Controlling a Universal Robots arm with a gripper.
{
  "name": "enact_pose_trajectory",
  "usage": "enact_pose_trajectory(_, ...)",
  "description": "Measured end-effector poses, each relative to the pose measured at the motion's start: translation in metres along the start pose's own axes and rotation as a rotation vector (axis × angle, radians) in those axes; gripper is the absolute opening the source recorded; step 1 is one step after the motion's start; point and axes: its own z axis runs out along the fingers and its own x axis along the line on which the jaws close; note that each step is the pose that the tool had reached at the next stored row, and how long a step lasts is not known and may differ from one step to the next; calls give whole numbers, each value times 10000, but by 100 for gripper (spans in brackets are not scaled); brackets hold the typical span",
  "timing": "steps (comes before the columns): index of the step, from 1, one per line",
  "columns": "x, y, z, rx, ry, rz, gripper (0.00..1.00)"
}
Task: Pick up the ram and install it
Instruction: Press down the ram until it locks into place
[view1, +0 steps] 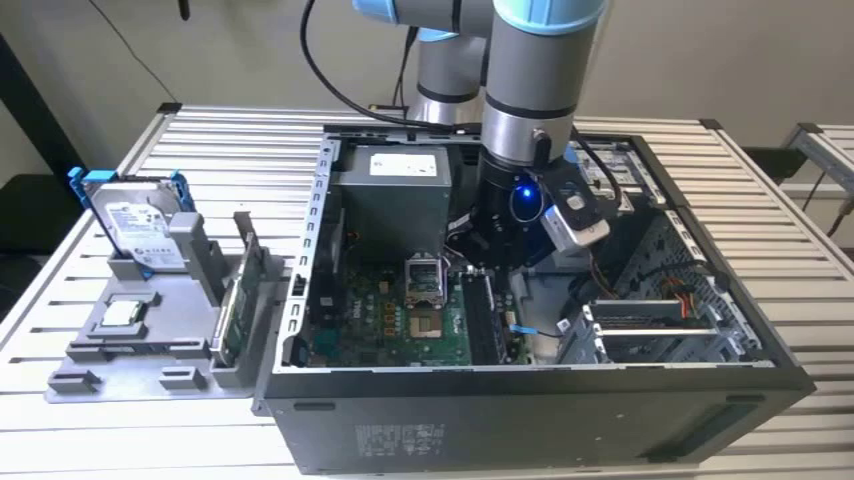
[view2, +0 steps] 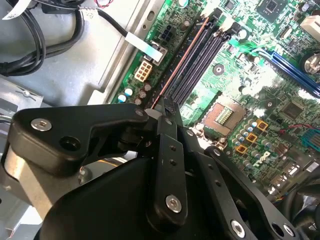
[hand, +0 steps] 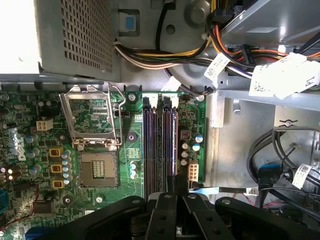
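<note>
Slatted aluminium table (view1: 200, 150) fills the exterior view, carrying an open black computer case (view1: 320, 200) laid on its side. Toward the exterior view's left stands a grey fixture (view1: 120, 340) with a silver hard drive (view1: 134, 225) in a blue frame and a green card (view1: 230, 310) standing on edge, both well apart from the arm. The arm reaches straight down into the case, its gripper (view1: 497, 262) low over the motherboard (view1: 387, 320), between the grey power supply (view1: 394, 185) and the drive cage (view1: 654, 320) (a narrow well, walled on both sides).

In the second wrist view, the ram (view2: 182, 60) stands on its long edge in the outermost of the dark memory slots, a thin reddish line running away from the gripper (view2: 167, 107). The fingers are drawn close together, holding nothing, by the ram's near end. A white connector (view2: 143, 71) sits just beside that slot; the processor socket (view2: 225, 115) lies on the other side of the slots.

In the first wrist view, the ram (hand: 175, 145) lines up with the slot next to the board's edge. Bundled cables (hand: 240, 55) crowd the bare metal past that edge, while the neighbouring slots toward the open socket (hand: 95, 150) hold nothing.
</note>
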Motion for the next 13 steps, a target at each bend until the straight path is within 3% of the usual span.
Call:
enact_pose_trajectory(5, -5, -1, -2, 2, 38, -4, 11)
enact_pose_trajectory(10, -34, -11, 1, -73, 252, -25, 11)
enact_pose_trajectory(13, -35, -11, 1, -75, 271, -26, 11)
